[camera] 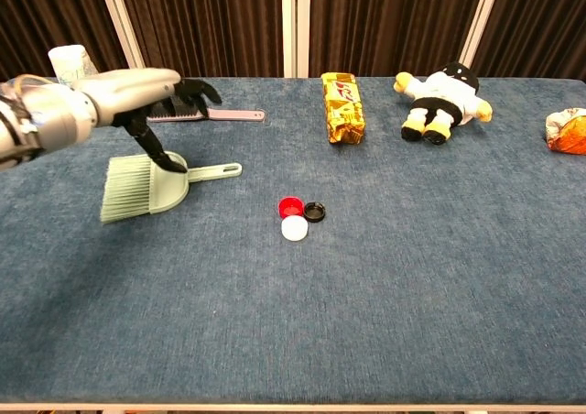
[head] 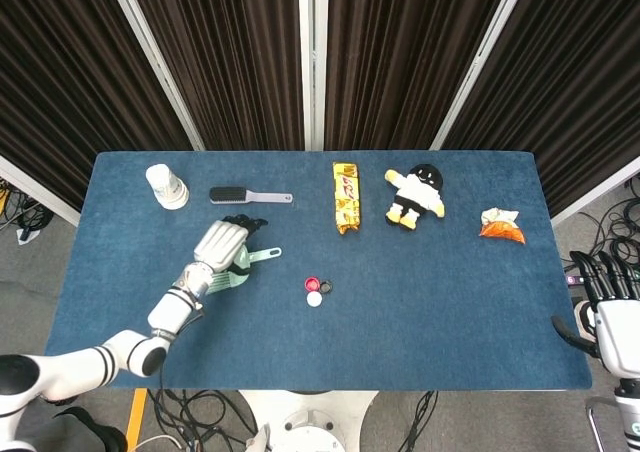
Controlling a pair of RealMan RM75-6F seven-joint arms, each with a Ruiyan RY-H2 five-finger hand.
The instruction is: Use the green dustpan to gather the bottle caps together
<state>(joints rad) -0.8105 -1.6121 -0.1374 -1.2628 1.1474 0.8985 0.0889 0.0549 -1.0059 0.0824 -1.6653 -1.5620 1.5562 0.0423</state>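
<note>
Looking at the blue table [camera: 439, 304], we see the green dustpan [camera: 146, 187] lying flat on it, to the left of the bottle caps [camera: 299, 216], with its handle pointing toward them. Our left hand [camera: 151, 103] is just above the dustpan, and one dark finger [camera: 165, 160] touches its back edge; the other fingers are spread, so nothing is gripped. The red, black and white caps sit close together near the table middle, touching each other. Our right hand [head: 603, 294] waits off the right table edge with fingers apart, holding nothing.
</note>
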